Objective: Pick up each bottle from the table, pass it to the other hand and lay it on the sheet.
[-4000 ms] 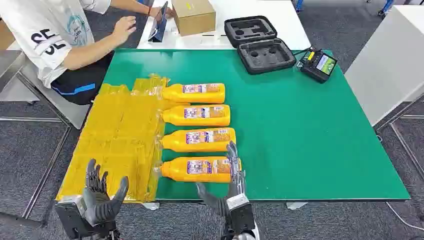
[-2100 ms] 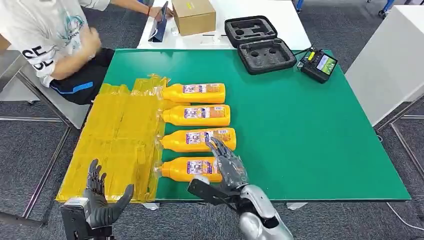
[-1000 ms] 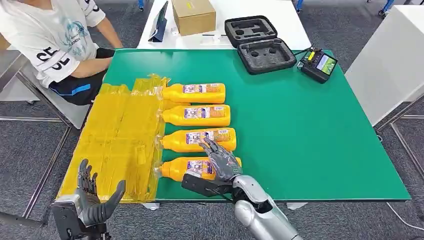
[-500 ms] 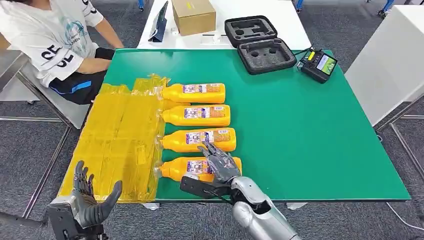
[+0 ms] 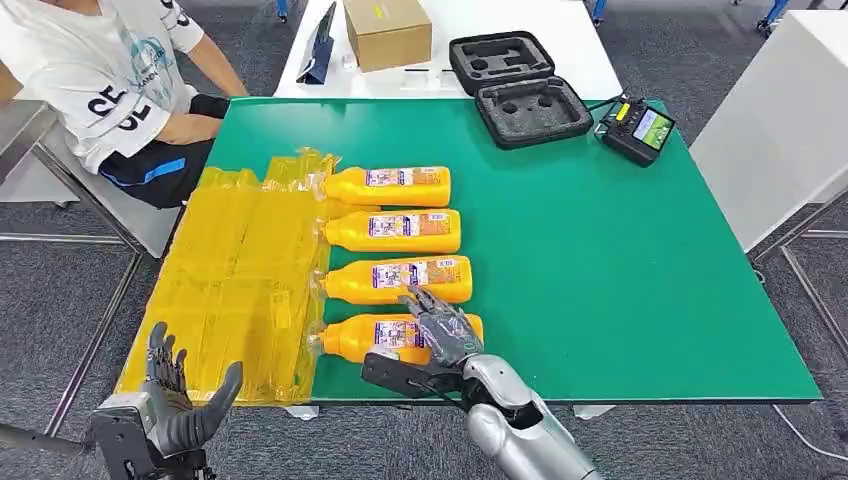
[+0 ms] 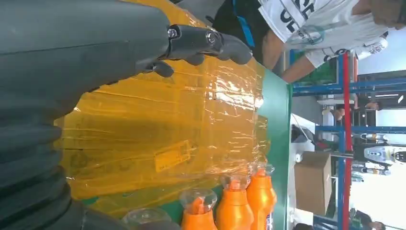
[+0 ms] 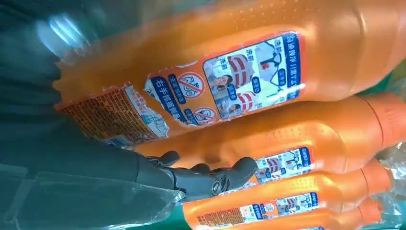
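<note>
Right hand (image 5: 440, 330) lowered onto nearest bottle (image 5: 395, 337), fingers spread | left hand (image 5: 175, 400) spread, off table edge (image 5: 560, 398)

**Orange bottles close up, seen past the right robot hand**

The nearest bottle (image 7: 249, 62) fills much of the picture, its orange body lying on its side. It carries a label (image 7: 230, 81) with a blue border, small pictures, red warning circles and a panel of fine orange print. The right robot hand (image 7: 143, 177) comes in from the edge as a dark grey mass, with slim dark fingers (image 7: 210, 179) stretched out across the bottle's side. Whether they press on it cannot be told. Past them lie a second bottle (image 7: 335, 134), a third bottle (image 7: 325, 189) and the edge of a fourth bottle (image 7: 368, 211), side by side. A sliver of green worktop (image 7: 179, 218) shows below the fingers.
</note>
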Controlling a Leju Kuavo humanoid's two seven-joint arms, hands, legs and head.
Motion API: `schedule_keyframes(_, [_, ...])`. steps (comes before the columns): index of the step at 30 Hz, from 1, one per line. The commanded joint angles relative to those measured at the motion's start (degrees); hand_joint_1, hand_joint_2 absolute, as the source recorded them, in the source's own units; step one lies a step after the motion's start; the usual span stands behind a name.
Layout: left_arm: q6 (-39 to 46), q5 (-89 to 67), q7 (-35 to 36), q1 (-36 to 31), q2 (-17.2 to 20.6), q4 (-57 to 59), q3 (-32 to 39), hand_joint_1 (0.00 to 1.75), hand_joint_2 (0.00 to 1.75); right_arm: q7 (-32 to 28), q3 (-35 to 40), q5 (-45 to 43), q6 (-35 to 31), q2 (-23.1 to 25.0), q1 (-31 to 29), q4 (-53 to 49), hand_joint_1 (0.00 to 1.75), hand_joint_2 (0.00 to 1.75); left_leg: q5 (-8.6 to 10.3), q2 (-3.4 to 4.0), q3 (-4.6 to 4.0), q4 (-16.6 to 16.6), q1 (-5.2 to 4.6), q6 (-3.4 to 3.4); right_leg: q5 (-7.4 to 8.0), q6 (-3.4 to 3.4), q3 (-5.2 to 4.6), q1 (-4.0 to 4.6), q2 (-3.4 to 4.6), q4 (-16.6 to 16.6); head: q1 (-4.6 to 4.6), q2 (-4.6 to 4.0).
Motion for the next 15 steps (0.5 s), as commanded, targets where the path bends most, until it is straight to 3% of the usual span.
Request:
schedule_keyframes(1, [0.0,0.0,0.5,-0.4,-1.0,0.6,1.3,0.00,1.75,1.7,0.9,0.5,1.2,-0.5,-1.4,4.7,0.99,1.75,-0.11,-0.04,0.34,-0.1,-0.01,-0.02,-0.11,-0.02,0.33,-0.02,0.02,-0.1,0.00,0.00])
schedule_keyframes(2, [0.0,0.0,0.5,-0.3,-1.0,0.6,1.3,0.00,1.75,1.7,0.9,0.5,1.2,-0.5,-1.3,4.8,1.34,1.75,-0.14,-0.03,0.38,-0.1,-0.01,-0.02,-0.13,-0.02,0.38,-0.01,0.03,-0.1,0.00,0.00])
schedule_keyframes(6, [-0.4,-0.1,0.8,-0.1,-1.3,0.0,1.8,0.00,1.75,2.0,1.0,0.6,2.0,-0.5,-1.4,5.4,1.59,1.75,-0.08,-0.03,0.28,-0.1,-0.01,-0.01,-0.08,-0.01,0.27,-0.01,0.02,-0.1,0.00,0.00])
schedule_keyframes(7, [-0.4,-0.1,0.8,0.0,-1.3,-0.1,1.9,0.00,1.75,2.2,1.0,0.7,2.1,-0.5,-1.4,5.4,1.75,1.75,-0.05,-0.03,0.16,0.0,0.01,-0.01,-0.04,-0.01,0.17,0.01,0.00,-0.1,0.00,0.00])
schedule_keyframes(15, [-0.6,-0.1,1.0,-0.2,-1.6,-0.2,2.5,0.00,1.75,2.5,1.2,1.0,3.2,-0.6,-2.1,6.5,1.75,1.75,-0.06,-0.03,0.25,-0.1,0.01,-0.01,-0.05,-0.02,0.25,0.01,0.01,-0.1,0.00,0.00])
